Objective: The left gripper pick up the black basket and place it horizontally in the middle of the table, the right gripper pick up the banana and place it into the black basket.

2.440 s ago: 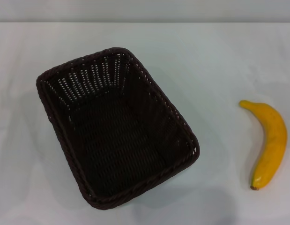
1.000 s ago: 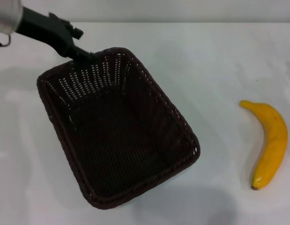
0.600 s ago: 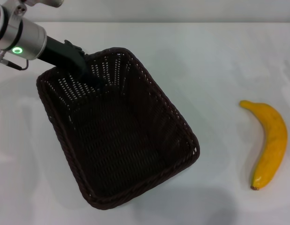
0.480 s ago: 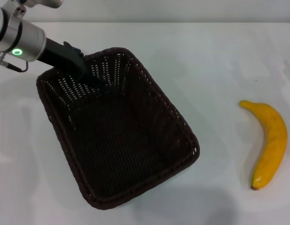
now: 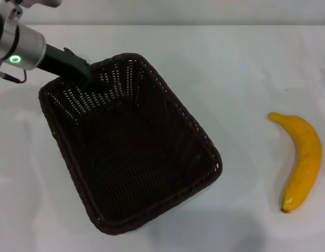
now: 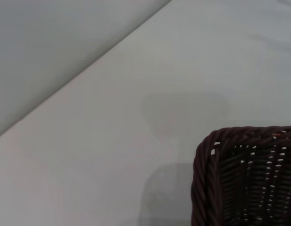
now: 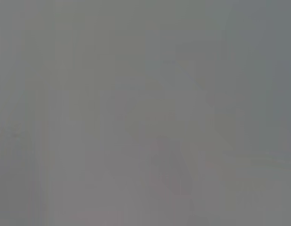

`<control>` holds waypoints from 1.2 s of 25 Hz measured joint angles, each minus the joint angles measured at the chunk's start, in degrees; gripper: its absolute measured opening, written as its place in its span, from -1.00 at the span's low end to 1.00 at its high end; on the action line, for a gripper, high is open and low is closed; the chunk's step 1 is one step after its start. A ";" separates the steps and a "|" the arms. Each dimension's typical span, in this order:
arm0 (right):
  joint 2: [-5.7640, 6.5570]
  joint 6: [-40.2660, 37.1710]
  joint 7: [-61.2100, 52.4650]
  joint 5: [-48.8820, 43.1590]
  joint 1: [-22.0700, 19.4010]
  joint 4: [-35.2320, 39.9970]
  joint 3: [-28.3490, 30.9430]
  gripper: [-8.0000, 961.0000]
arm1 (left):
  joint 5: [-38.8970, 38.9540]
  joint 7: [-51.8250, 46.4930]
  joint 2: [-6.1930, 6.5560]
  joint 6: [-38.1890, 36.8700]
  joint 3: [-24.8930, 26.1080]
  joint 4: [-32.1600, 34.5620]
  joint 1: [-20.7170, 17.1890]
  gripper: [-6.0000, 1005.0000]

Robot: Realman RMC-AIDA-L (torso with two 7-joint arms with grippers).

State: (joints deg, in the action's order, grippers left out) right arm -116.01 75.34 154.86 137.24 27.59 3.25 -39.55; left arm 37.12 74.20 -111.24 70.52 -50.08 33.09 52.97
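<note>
The black basket (image 5: 130, 157) lies at a slant on the left half of the white table (image 5: 241, 73). Its inside holds nothing. My left gripper (image 5: 91, 80) reaches in from the far left and is closing on the basket's far rim, one finger inside the wall. A corner of the basket (image 6: 216, 183) also shows in the left wrist view. The yellow banana (image 5: 304, 160) lies on the table at the right, well apart from the basket. My right gripper is out of view, and the right wrist view shows only a blank grey.
The table's far edge (image 5: 204, 24) runs along the top of the head view, with a grey wall behind it. Bare tabletop lies between the basket and the banana.
My left arm came in from the far left and set its fingers on the basket's far rim. In the last half second the basket shifted slightly left with it. The banana has not moved.
</note>
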 joint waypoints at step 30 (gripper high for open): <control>0.33 -0.41 0.00 0.41 -1.00 0.35 0.37 0.71 | 14.95 -10.69 4.17 12.48 10.87 1.98 -8.74 -0.61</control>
State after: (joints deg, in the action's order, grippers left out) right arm -115.68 74.93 154.87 137.65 26.59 3.60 -39.17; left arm 52.07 63.51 -107.07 83.00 -39.21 35.07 44.22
